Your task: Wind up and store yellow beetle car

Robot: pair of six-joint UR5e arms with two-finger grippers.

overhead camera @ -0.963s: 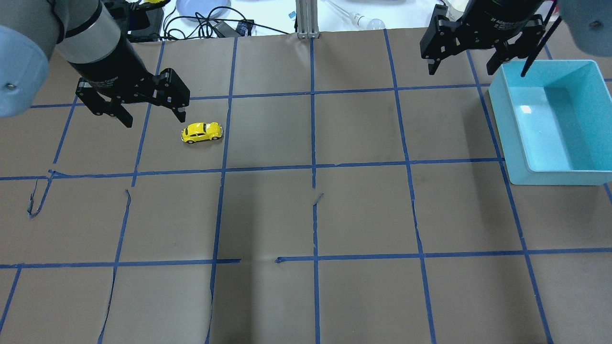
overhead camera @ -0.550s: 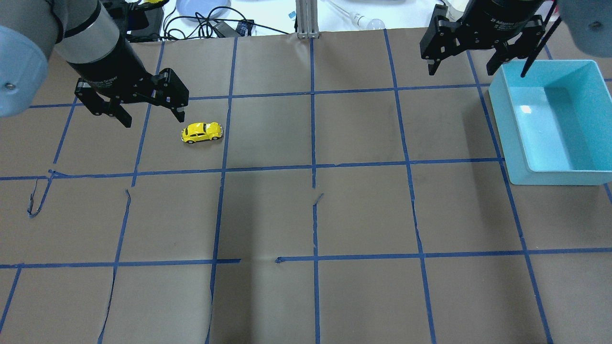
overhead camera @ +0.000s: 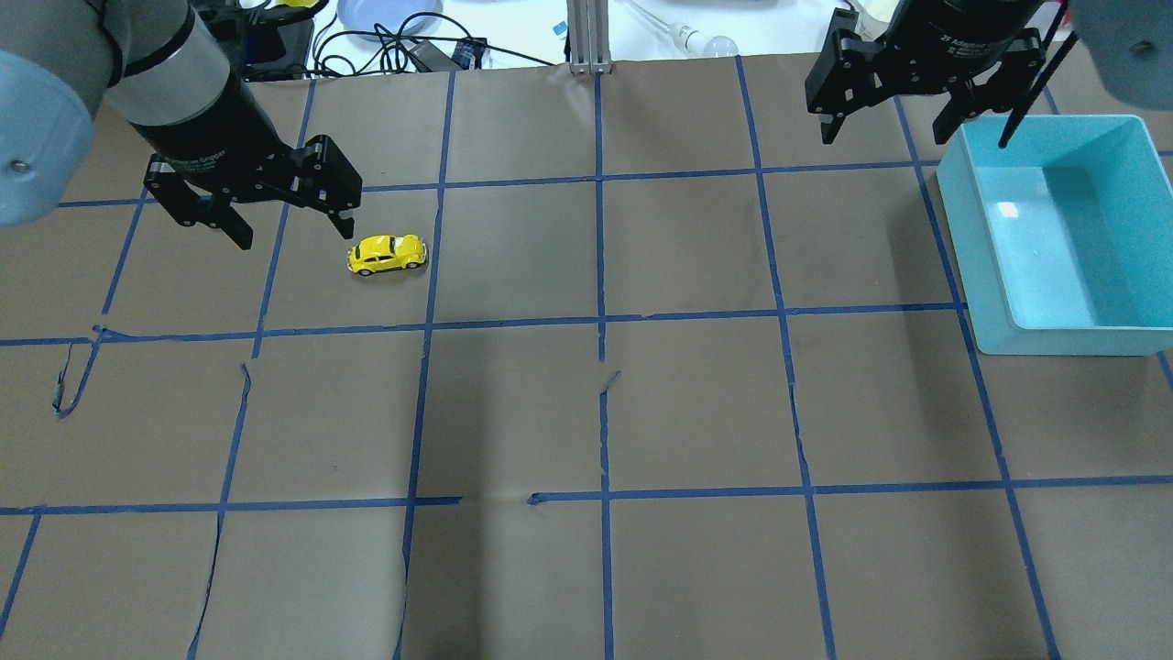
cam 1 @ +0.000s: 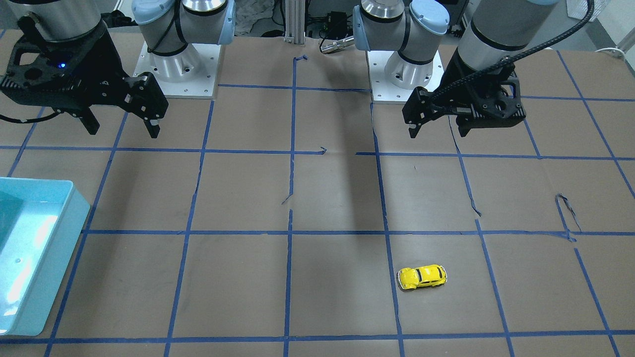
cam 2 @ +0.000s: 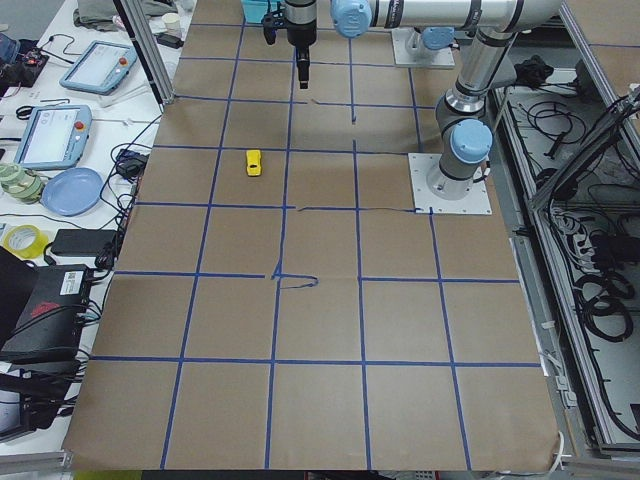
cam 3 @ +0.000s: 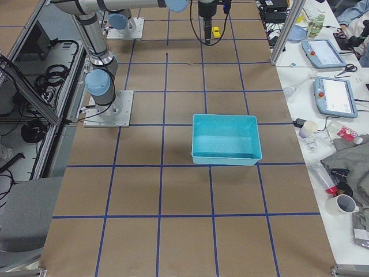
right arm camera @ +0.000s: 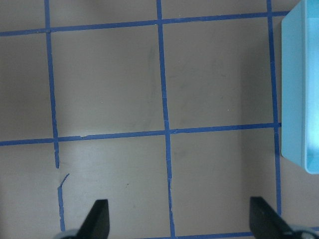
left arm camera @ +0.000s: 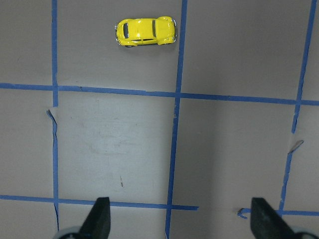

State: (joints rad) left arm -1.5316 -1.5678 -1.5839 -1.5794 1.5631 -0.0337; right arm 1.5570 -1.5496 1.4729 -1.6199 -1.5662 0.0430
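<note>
Overhead exterior view, Inspector: Report the left gripper (overhead camera: 295, 229).
Operator: Its jaws were spread wide with nothing between them. The unit hung above the brown paper table (overhead camera: 687, 412), out of contact with it.
Inspector: Location of the yellow beetle car (overhead camera: 387, 254)?
Operator: It sat on its wheels inside one taped square, close to a blue tape line (overhead camera: 431, 275) on the side toward table centre. In the left wrist view it lay ahead of the fingertips (left arm camera: 99, 216), apart from them.
Inspector: Right gripper (overhead camera: 884, 137)?
Operator: Also spread and empty, raised over the paper beside a corner of the turquoise bin (overhead camera: 1072, 341). The bin was well apart from the car, with grid squares between them.
Inspector: Surroundings?
Operator: A lifted tape strip (overhead camera: 69, 385) curled near the left edge. Beyond the far edge stood an aluminium post (overhead camera: 591, 37), with cables (overhead camera: 385, 41), a blue plate (overhead camera: 376, 14) and a bulb (overhead camera: 719, 43).
</note>
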